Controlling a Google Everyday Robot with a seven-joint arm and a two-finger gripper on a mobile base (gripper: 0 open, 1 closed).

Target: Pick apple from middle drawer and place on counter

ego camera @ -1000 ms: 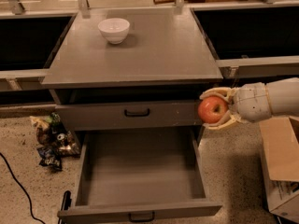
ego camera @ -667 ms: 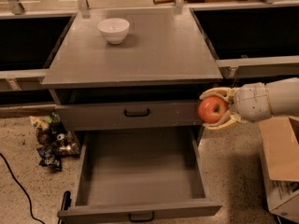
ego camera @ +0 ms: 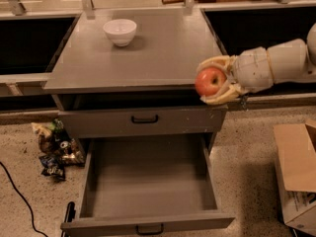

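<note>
My gripper [ego camera: 213, 81] comes in from the right and is shut on the red apple [ego camera: 209, 81]. It holds the apple in the air at the counter's front right corner, about level with the front edge of the counter [ego camera: 163, 48]. The middle drawer [ego camera: 148, 181] is pulled fully open below, and its grey floor shows nothing in it. The closed drawer front [ego camera: 143, 120] with a black handle sits just above it.
A white bowl [ego camera: 120, 31] stands on the counter at the back left. A cardboard box [ego camera: 296, 172] is on the floor at the right. Crumpled snack bags [ego camera: 54, 147] and a black cable [ego camera: 19, 196] lie on the floor at the left. Dark recessed sections flank the cabinet.
My gripper has lifted the apple from beside the upper drawer front to about counter height, at the front right corner. The drawer and bowl have not moved.
</note>
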